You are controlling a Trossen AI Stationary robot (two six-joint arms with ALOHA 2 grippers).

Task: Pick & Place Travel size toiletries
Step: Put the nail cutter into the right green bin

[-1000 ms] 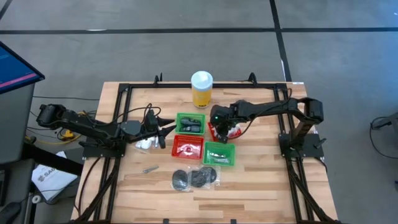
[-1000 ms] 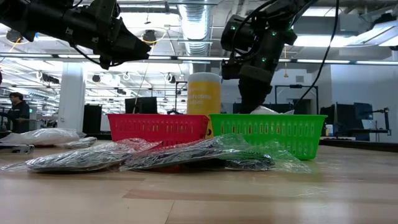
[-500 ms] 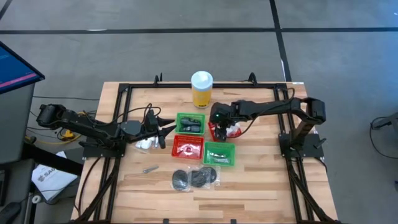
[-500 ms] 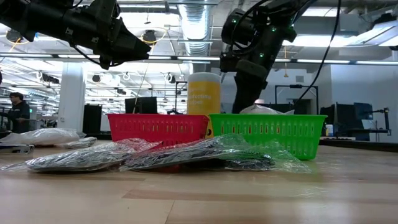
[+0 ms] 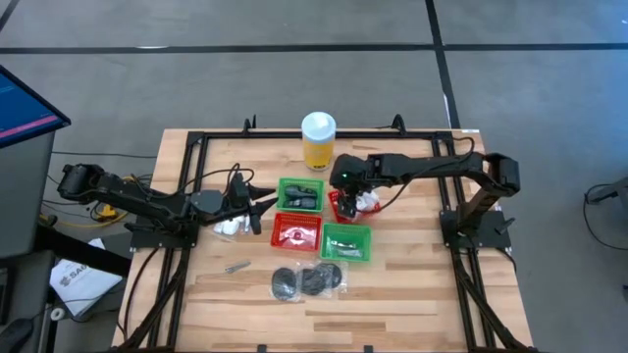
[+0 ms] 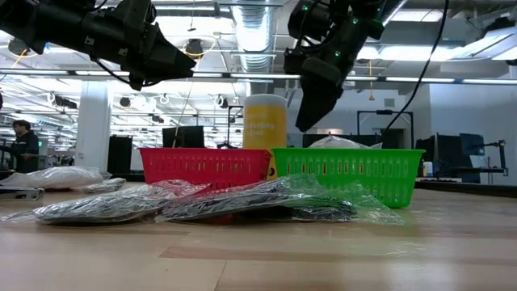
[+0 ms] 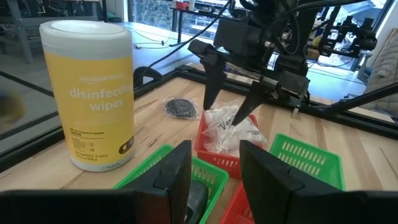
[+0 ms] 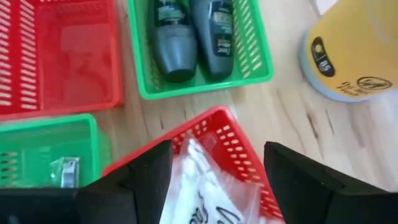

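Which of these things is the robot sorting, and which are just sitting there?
Being sorted:
white crinkly packet in a red basket, under the open right gripper
white packets by the left gripper
black discs
silvery piece
dark bottles in a green basket

Just sitting there:
disinfecting wipes tub

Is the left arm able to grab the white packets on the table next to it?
Probably yes: the left end effector hangs open right beside the white packets, and nothing lies between them.
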